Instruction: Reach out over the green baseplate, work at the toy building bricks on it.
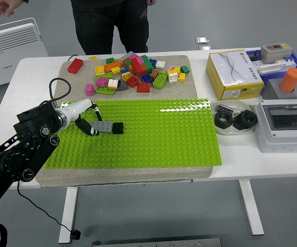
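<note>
The green baseplate (153, 135) lies on a grey mat at the table's middle. My left hand (89, 122) reaches in from the left over the plate's left part. Its fingers are curled on a grey brick (103, 126), held just above the plate. The grey brick's right end touches a black brick (118, 128) that sits on the plate. A pile of loose coloured bricks (133, 72) lies on the mat behind the plate. My right hand is not in view.
A person stands at the far side, one hand (5, 6) raised at top left. A red brick (75, 65) lies at the mat's back left. A yellow box (233, 74), a bowl with black parts (234, 120) and a grey case (287, 126) stand right.
</note>
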